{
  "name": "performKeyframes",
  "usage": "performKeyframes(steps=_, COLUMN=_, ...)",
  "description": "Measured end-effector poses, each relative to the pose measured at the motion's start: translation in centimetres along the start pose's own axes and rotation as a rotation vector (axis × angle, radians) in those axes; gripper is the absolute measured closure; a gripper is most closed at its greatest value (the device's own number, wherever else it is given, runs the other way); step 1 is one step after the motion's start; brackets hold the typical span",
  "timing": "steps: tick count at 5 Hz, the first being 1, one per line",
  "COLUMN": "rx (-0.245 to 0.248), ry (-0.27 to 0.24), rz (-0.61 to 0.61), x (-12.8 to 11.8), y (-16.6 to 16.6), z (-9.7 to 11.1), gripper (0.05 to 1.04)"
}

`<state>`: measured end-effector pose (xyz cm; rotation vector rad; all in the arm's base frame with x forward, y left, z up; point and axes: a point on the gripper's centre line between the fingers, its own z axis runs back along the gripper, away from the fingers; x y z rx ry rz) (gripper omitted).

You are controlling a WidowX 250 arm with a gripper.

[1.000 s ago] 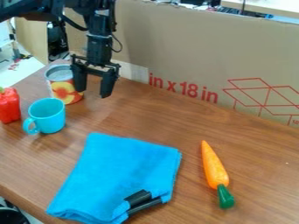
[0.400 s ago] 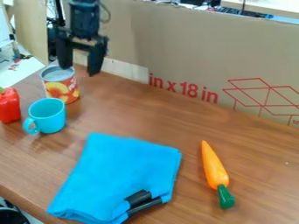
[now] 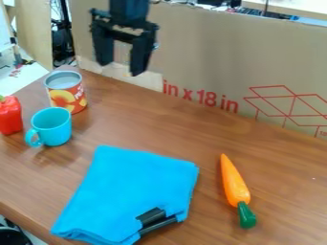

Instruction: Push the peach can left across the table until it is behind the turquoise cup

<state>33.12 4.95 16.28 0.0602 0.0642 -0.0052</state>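
Observation:
My gripper (image 3: pixel 119 70) hangs open at the upper left of the camera view, above the table's back part and in front of the cardboard, with nothing between its fingers. The can (image 3: pixel 66 94) with fruit on its label stands upright below and to the left of it. In front of the can is a turquoise cup (image 3: pixel 52 126), upright, its handle toward the lower left. A red pepper (image 3: pixel 9 115) stands at the left edge. A folded blue cloth (image 3: pixel 137 184) lies front and centre, with black objects (image 3: pixel 153 219) at its lower right. An orange carrot (image 3: pixel 234 183) with a green top lies at the right.
The brown wooden table (image 3: pixel 172 130) carries all of these things. A tall cardboard panel (image 3: pixel 204 52) with red print runs along its back edge. At the lower left, the table's front edge cuts across the view.
The gripper first moved up and left, then up and to the right, away from the can. The can has shifted slightly to the left since the first frame. Its grip stayed open.

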Motion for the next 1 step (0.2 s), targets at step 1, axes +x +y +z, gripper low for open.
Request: performKeyframes(steps=1, rx=0.030, ry=-0.007, rz=-0.049, x=-2.27, y=-4.87, z=2.33, gripper=0.083)
